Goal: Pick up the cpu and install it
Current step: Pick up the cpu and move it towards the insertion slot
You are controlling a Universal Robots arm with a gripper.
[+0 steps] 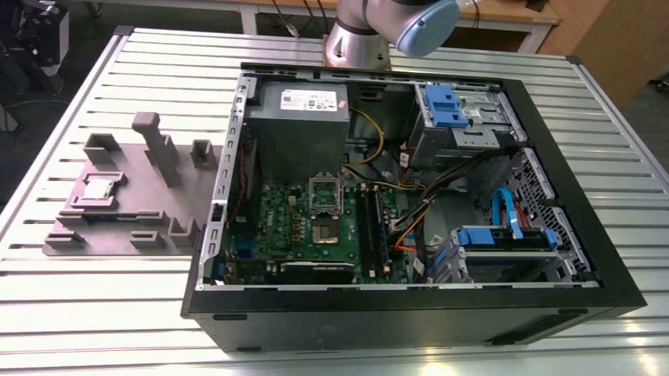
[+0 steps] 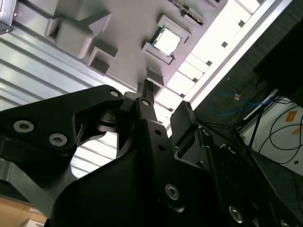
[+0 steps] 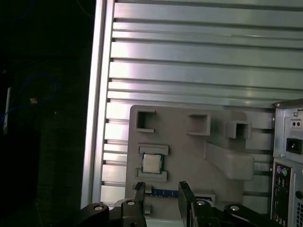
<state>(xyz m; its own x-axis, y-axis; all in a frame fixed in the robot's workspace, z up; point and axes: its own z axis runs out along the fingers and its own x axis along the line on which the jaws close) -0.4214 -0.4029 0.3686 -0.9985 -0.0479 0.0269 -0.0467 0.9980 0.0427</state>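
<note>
Grey plastic fixture tray (image 1: pixel 157 205) w/ upright posts lay on slatted metal bench (image 1: pixel 94 313), to the exterior view's left of open black PC case (image 1: pixel 418 317).

- Cpu (image 1: pixel 102 188): small square chip, silver top, sat flat in framed nest on tray, on the side away from case. Both wrist views showed it in the same nest, shiny face up.
- Jaws: black, stood apart w/ a clear gap and nothing between them. They hung over the tray. Cpu lay apart from them, untouched.
- Case interior: green motherboard (image 1: pixel 303 231) w/ socket (image 1: pixel 324 192), grey PSU box (image 1: pixel 298 117) w/ white label, blue drive caddy (image 1: pixel 439 102), assorted cables.
- Arm (image 1: pixel 381 31): silver and pale blue, stood at the case's far side.
</note>
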